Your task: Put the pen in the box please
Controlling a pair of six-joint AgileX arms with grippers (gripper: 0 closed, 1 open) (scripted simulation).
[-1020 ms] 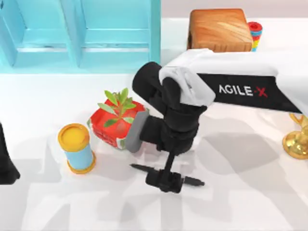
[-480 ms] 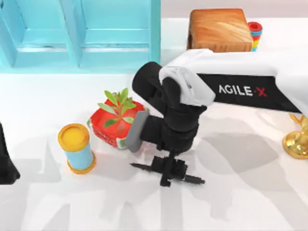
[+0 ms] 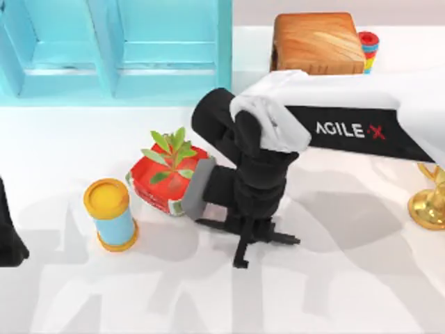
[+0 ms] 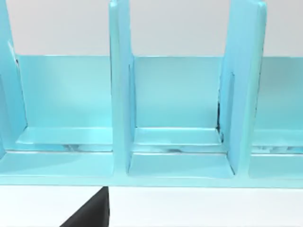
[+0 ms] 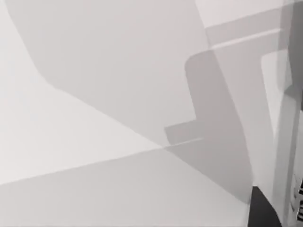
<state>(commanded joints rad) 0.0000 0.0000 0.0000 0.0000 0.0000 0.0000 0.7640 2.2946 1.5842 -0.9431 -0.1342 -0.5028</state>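
Reaching over the middle of the tabletop (image 3: 361, 292), the right end effector (image 3: 249, 238) is clamped on the pen (image 3: 284, 239), which lies crosswise in its fingers just beside the red planter (image 3: 161, 186). The box (image 3: 318, 43) sits at the far edge. The left arm (image 3: 8, 236) is parked at the left edge.

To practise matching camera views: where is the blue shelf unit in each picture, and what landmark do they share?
Top view: blue shelf unit at the back left.
Left wrist view: it spans the picture, front-on.
Right wrist view: shadowed white table.
Shared landmark: the white table.
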